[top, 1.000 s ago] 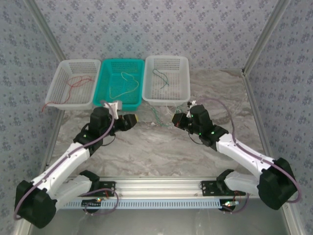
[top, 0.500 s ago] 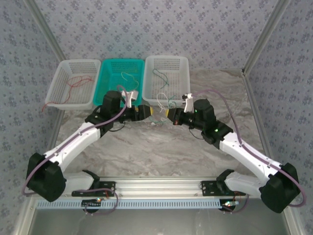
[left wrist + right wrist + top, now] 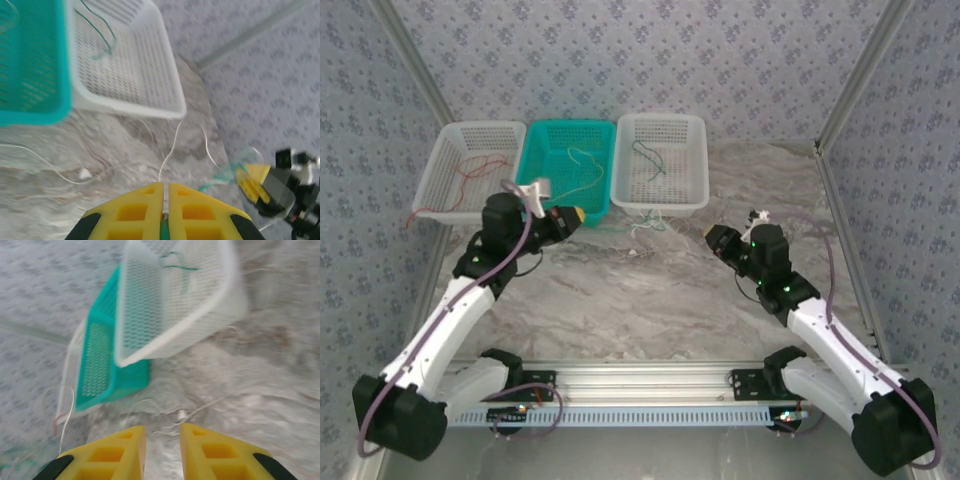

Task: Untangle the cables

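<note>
1. Both arms have drawn apart from their near meeting at the middle. The left pincer [image 3: 578, 216] is now back at the near rim of the teal plastic mesh basket [image 3: 570, 124], and the right pincer [image 3: 712, 235] has pulled off to the right.
2. Beyond and left of the left pincer, a thin red cable [image 3: 470, 170] lies in a white plastic mesh basket [image 3: 448, 140].
3. The left pincer's yellow fingers are pressed together, pinching a thin green cable [image 3: 170, 152].
4. Between the two pincers, a loose tangle of whitish and green strands [image 3: 645, 228] lies on the marbled table [image 3: 650, 300].
5. Just beyond it, a second white mesh basket [image 3: 125, 102] holds a dark green cable [image 3: 102, 30].
6. The right pincer's fingers stand slightly spread, with nothing between them.
7. These strands look light, limp and slick. I judge a hold near a free end is best, pulled gently, since loops probably snag.
8. No brand, label or writing is readable.
</note>
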### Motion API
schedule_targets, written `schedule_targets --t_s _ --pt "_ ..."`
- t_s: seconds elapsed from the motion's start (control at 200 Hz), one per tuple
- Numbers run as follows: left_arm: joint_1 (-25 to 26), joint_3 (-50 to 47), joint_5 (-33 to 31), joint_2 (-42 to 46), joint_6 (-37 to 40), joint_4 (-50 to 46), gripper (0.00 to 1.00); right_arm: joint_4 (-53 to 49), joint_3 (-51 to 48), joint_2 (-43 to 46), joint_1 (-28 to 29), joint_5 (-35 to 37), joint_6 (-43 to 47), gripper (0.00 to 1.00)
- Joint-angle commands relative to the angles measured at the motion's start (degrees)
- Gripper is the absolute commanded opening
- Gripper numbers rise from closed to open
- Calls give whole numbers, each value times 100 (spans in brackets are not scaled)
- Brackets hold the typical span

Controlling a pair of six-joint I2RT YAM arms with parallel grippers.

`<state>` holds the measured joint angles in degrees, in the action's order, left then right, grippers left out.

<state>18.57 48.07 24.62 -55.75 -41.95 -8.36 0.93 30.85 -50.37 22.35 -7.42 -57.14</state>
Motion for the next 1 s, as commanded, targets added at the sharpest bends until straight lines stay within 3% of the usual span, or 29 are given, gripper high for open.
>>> schedule_targets --t_s 0.0,0.065,0.22,0.235,0.27,0.32,0.385,0.475,0.57,0.665,0.909,0.994 --pt "28 15 462 -24 98 0 0 -403 15 108 -14 31 -260 27" --pt "128 132 794 -131 316 45 0 -767 168 203 -18 0 79 26" --pt "239 527 564 -134 907 -518 0 -1366 611 460 -29 -129 1040 30" --pt "242 557 515 -133 944 -571 0 -1416 663 466 -10 -155 1148 33" --pt "239 638 360 -121 1031 -715 0 -1516 794 459 -8 -323 1375 50" --pt "244 740 152 -136 1173 -936 0 -1379 938 431 12 -989 1795 66" --pt "253 788 111 -155 1336 -1056 0 -1161 1149 315 175 -1831 2155 78" --pt "295 733 115 -165 1391 -1020 0 -1265 1630 -48 737 -2604 2826 82" --pt "368 668 141 -191 1376 -925 0 -1802 2194 -571 1575 -2426 3486 87" --pt "451 664 139 -211 1340 -846 0 -1620 2346 -961 2107 -2044 3707 90" --pt "523 813 170 -124 1223 -794 0 -577 2074 -1754 2509 -1553 4023 92" --pt "453 858 28 -6 1032 -812 0 -341 1891 -1861 2662 -1143 4149 87"
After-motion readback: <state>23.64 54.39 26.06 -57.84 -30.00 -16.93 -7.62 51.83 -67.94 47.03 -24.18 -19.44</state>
